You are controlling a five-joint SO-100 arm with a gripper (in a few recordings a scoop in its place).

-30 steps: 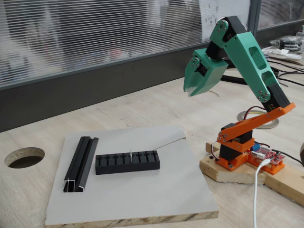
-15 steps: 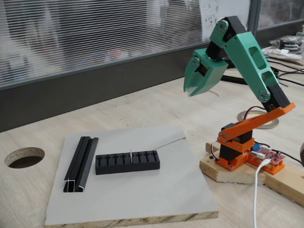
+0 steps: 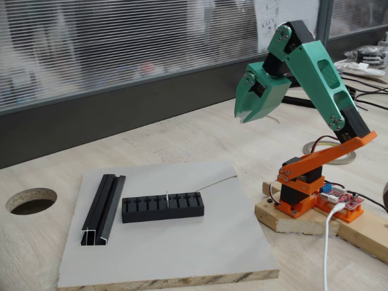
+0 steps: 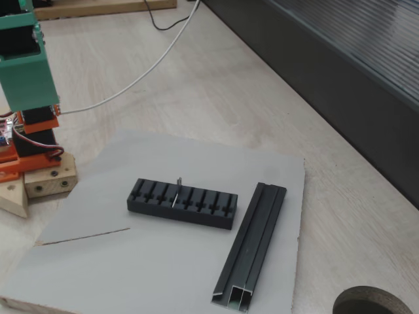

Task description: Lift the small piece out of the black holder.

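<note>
- In a fixed view, a round hole is cut in the wooden table at far left.
- A grey board lies on the table, right of the hole.
- A long black rail lies on the board's left part, just beside the holder but apart from it.
- The holder sits near the board's middle, its slots facing up.
- The piece stands upright in a slot near the holder's middle, its pale tip poking above the top; in another fixed view it shows at a slot left of centre.
- A thin dark crack lies in the board right of the holder, running to the board's edge.
- The gripper hangs high in the air, well apart from the holder, tips pointing down, jaws nearly together and holding nothing.
- The green arm rises from an orange base on a wood block at right.
</note>
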